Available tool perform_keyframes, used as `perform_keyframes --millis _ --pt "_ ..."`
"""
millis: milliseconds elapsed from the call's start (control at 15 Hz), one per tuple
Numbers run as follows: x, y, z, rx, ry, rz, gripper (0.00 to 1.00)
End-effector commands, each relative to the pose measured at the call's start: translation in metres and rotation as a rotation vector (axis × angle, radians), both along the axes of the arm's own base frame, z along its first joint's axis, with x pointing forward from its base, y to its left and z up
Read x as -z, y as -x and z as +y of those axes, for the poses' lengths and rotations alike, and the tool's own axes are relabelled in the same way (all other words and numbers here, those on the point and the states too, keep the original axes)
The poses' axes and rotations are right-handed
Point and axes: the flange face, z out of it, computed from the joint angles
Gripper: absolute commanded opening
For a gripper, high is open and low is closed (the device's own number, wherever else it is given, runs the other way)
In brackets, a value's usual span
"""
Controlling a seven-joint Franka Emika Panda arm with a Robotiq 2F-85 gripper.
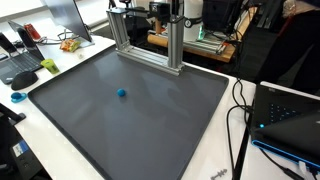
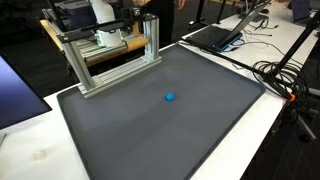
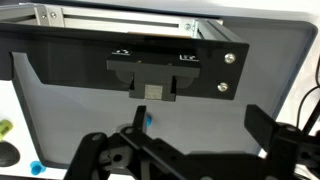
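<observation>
- The hand [image 3: 185, 152] is released: in the wrist view its dark fingers [image 3: 95, 150] stand spread wide, with nothing between them and nothing touching them.
- A small blue ball [image 3: 148, 119] lies ahead of the hand, apart from both fingers and much nearer the one on the picture's left.
- The ball rests on a grey mat [image 3: 60, 115]. In both exterior views it sits alone on the mat, well clear of every edge [image 1: 122, 93] [image 2: 169, 97].
- Beyond the ball, straight ahead of the hand, an aluminium frame [image 3: 120, 20] stands along the mat's far edge. It carries a black plate [image 3: 60, 60] across its top.
- Between the ball and the frame there is a strip of bare mat. The mat is also bare on both sides of the ball.
- The white tabletop [image 1: 215, 165] shows as a narrow border around the mat.
- Off the mat at the lower left of the wrist view lies a small blue piece [image 3: 35, 168].
- In an exterior view, cables [image 1: 238, 110] and a laptop [image 1: 290, 110] crowd the tabletop beside one mat edge.
</observation>
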Motion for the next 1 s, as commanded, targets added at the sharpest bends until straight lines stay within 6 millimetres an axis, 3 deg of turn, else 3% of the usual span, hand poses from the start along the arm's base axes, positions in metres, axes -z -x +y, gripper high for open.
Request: perform_keyframes --millis 0,333,933 --pt "0.022 -0.012 -0.015 0.050 0.030 0.007 1.00" --pt "0.039 -0.020 -0.035 0.084 0.032 0.033 1.00" --pt "0.066 -0.023 -0.042 0.104 0.015 0.082 1.00"
